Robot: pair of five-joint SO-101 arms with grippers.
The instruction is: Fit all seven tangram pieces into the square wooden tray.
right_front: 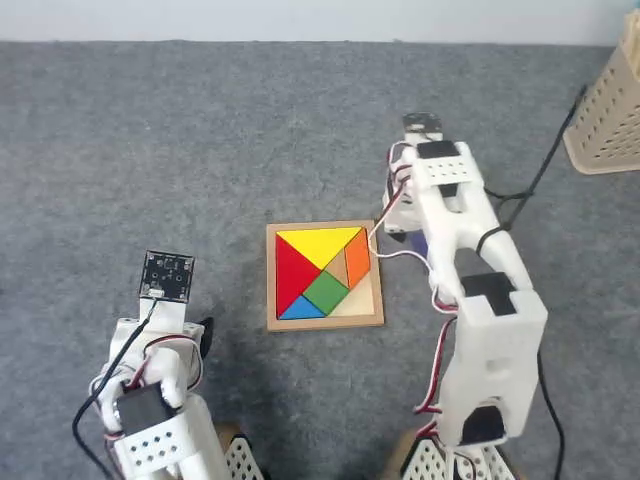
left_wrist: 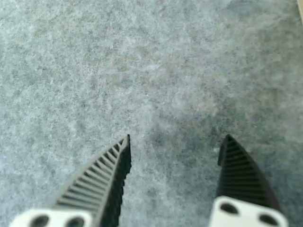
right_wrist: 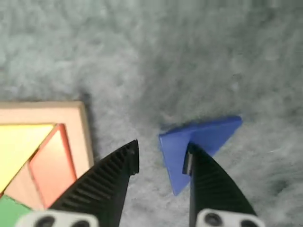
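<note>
Square wooden tray [right_front: 325,323] on the grey table [right_front: 150,130] holds six coloured pieces [right_front: 318,262]; the high view reveals one bare corner gap [right_front: 358,303]. The right wrist view reveals a dark blue triangle piece [right_wrist: 203,135] just beside the tray. The right gripper [right_wrist: 162,145] has its fingers apart and empty, one tip over the triangle's edge; better to straddle it squarely before closing. Left gripper [left_wrist: 177,138] fingers wide, empty.

Tray [right_front: 325,323] mid-frame, one triangle [right_wrist: 213,132] outside.
Other pieces [right_front: 320,250] lie in the tray; the triangle near its rim; basket [right_front: 608,110] upper right.
</note>
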